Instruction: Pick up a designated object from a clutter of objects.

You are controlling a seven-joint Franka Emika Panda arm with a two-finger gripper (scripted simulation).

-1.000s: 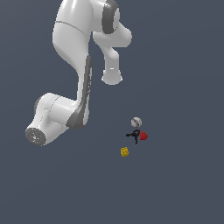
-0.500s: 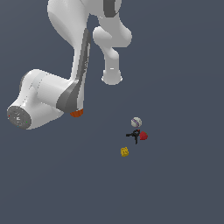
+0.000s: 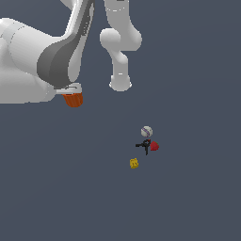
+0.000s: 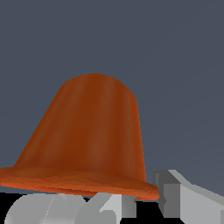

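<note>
The orange-red ribbed pot hangs under my hand at the exterior view's left, well above and away from the clutter. My gripper is mostly hidden behind my own arm and is shut on the pot. In the wrist view the pot fills much of the frame with its rim along the bottom, and a grey finger shows beside the rim. The clutter lies together on the floor: a white-grey ball, a black pronged thing, a red lump and a yellow block.
My big white arm links fill the upper part of the exterior view's left. The arm's white base column stands behind the clutter. The floor is plain dark grey.
My arm has swung toward the camera and to the exterior view's left, rising. The pot, hidden a second ago, came into view under the hand and moved up with it. The clutter has not moved.
</note>
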